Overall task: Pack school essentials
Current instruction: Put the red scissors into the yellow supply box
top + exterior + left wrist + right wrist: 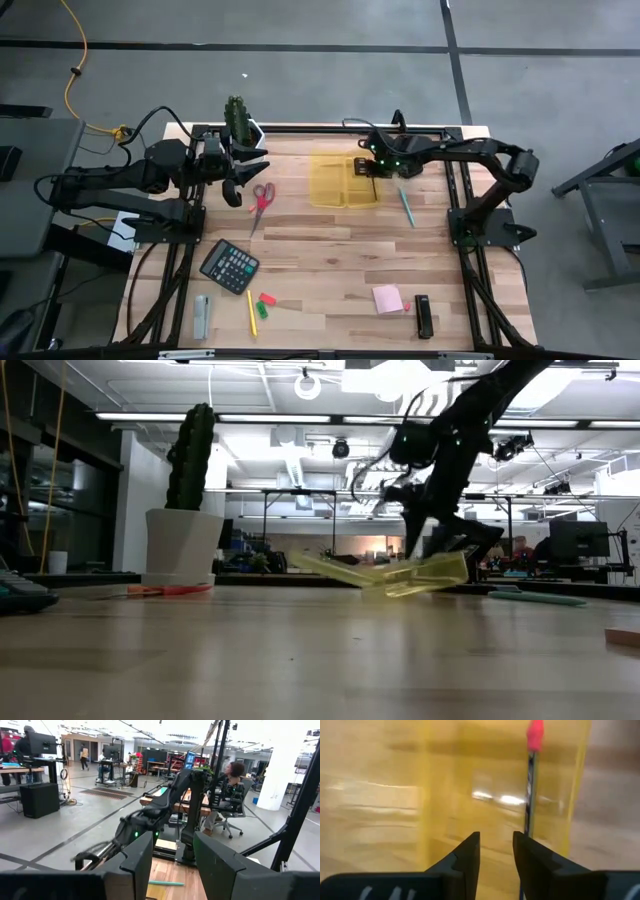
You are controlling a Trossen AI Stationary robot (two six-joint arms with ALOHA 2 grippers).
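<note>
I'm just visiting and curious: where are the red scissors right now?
In the high view the red scissors lie on the table's left half, just beside the left gripper, between the yellow tray and the calculator.

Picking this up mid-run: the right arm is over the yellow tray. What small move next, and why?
Probably lift the right gripper straight up off the yellow tray. Its fingers stand apart over the tray, where a pencil with a pink eraser lies, not gripped. The teal pen beside the tray looks like the nearest item left.

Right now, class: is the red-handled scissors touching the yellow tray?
Apart. The high view shows bare wood between the scissors and the yellow tray.
</note>
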